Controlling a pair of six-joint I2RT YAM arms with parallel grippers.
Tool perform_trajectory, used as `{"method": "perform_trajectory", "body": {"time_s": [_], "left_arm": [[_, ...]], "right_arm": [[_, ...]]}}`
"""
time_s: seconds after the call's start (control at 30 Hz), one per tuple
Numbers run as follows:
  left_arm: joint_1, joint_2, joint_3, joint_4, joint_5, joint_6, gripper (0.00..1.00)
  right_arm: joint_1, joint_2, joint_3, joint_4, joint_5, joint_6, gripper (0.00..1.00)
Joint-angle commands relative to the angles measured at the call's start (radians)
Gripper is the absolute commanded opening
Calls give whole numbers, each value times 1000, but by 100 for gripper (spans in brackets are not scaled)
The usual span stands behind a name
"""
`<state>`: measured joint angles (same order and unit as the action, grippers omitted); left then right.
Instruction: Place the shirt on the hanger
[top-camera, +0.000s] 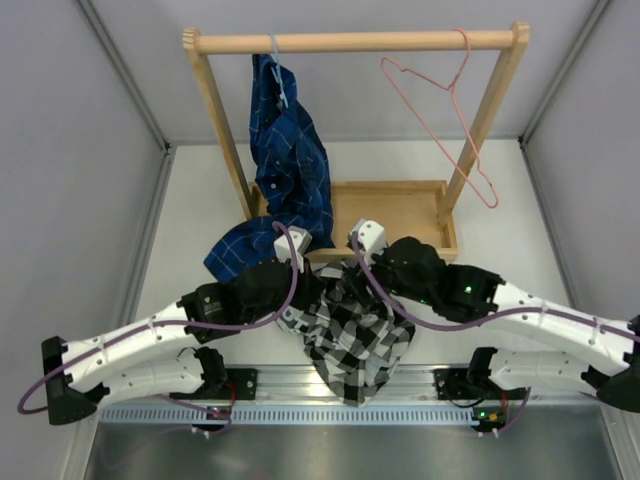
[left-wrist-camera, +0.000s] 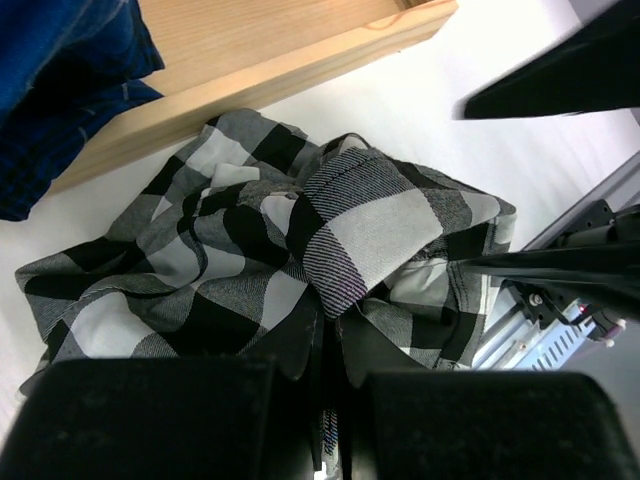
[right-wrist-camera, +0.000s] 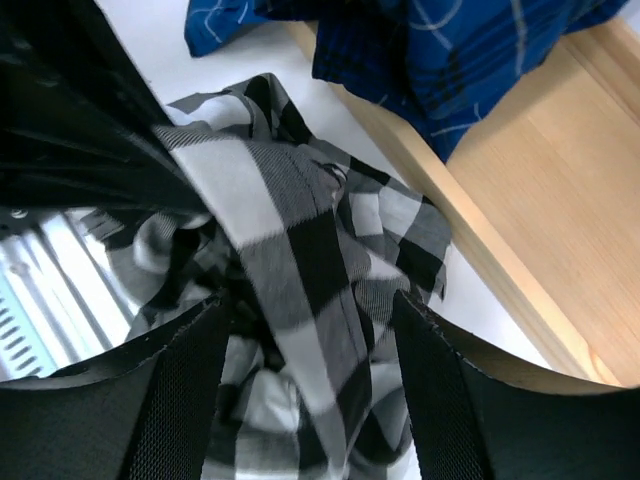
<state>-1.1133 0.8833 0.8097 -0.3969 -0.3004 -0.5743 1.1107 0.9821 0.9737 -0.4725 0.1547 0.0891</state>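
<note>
Table (top-camera: 200, 200): white top that carries everything; the arms reach over it from the near edge.
Rack (top-camera: 355, 42): a wooden frame at the far side, with a top rail and a shallow tray base (top-camera: 400, 205).
Blue plaid shirt (top-camera: 290, 150): hangs from the left part of the rail, its hem spilling down onto the table. It is not part of the job.
Shirt (top-camera: 355, 340): the black-and-white check one lies crumpled on the table between the two arms, just in front of the tray. One end reaches the metal strip at the near edge. No collar or shoulder opening can be made out.
Hanger (top-camera: 441, 143): thin pink wire, hooked on the right part of the rail and tilted. It is bare and well apart from the shirt.
Left gripper (left-wrist-camera: 330, 370): low over the heap, jaws drawn narrow with a fold of check cloth running into the slit between them. It looks pinched.
Right gripper (right-wrist-camera: 310, 320): jaws spread wide, straddling a raised band of the cloth without closing on it.
Done: at most a first hold on the cloth, by my reading.
Left: nearly everything. The shirt has to be spread, its neck found, and the hanger brought together with it and threaded into both shoulders.
</note>
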Motion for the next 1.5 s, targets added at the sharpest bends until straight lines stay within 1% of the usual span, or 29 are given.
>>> {"method": "perform_trajectory", "body": {"time_s": [0.0,0.03,0.07,0.1,0.17,0.23,0.27,0.3,0.33,0.37,0.4,0.43,0.5,0.63,0.73,0.87,0.93,0.97,1.0,1.23,1.4,1.43,1.47], "left_arm": [[1,-20,26,47,55,2,0],[1,-20,26,49,64,4,0],[1,-18,26,47,72,7,0],[1,-14,29,46,81,10,0],[1,-9,35,27,75,13,0],[1,-10,45,10,57,20,0],[1,-10,48,-6,49,25,3],[1,-9,58,-14,38,40,9],[1,-4,65,-22,44,51,15],[1,2,71,-31,61,68,23],[1,11,74,-45,81,86,37],[1,22,81,-54,81,102,41],[1,45,82,-78,54,105,44],[1,62,85,-106,30,111,44],[0,66,82,-106,60,117,41],[0,92,82,-105,98,117,41],[0,97,72,-105,116,106,44],[0,97,69,-105,116,103,48],[0,91,62,-103,115,99,49],[0,52,51,-97,127,103,49],[0,59,51,-92,127,109,56],[0,62,51,-94,123,110,56],[0,68,48,-94,119,111,53]], "right_arm": [[12,61,-27,193,-11,-119,63],[12,73,-45,277,40,-129,62],[11,101,-76,319,75,-132,58],[12,118,-84,349,139,-132,44],[12,159,-86,371,180,-126,27],[12,161,-96,382,187,-108,12],[12,141,-125,417,177,-103,9],[12,121,-138,434,163,-97,2],[12,121,-147,440,158,-97,0],[12,109,-150,431,152,-97,0],[12,106,-147,420,145,-63,0],[12,105,-141,404,140,-58,0],[12,105,-124,355,144,-46,0],[11,98,-135,339,174,-45,0],[9,104,-135,331,183,-49,0],[6,105,-122,328,183,-43,0],[1,109,-118,328,183,-42,0],[-6,110,-115,327,183,-40,0],[-8,112,-113,327,181,-42,0],[-28,121,-105,327,151,-25,0],[-40,121,-99,324,146,-17,0],[-43,118,-101,322,140,-17,0],[-49,118,-99,322,135,-17,0]]}}
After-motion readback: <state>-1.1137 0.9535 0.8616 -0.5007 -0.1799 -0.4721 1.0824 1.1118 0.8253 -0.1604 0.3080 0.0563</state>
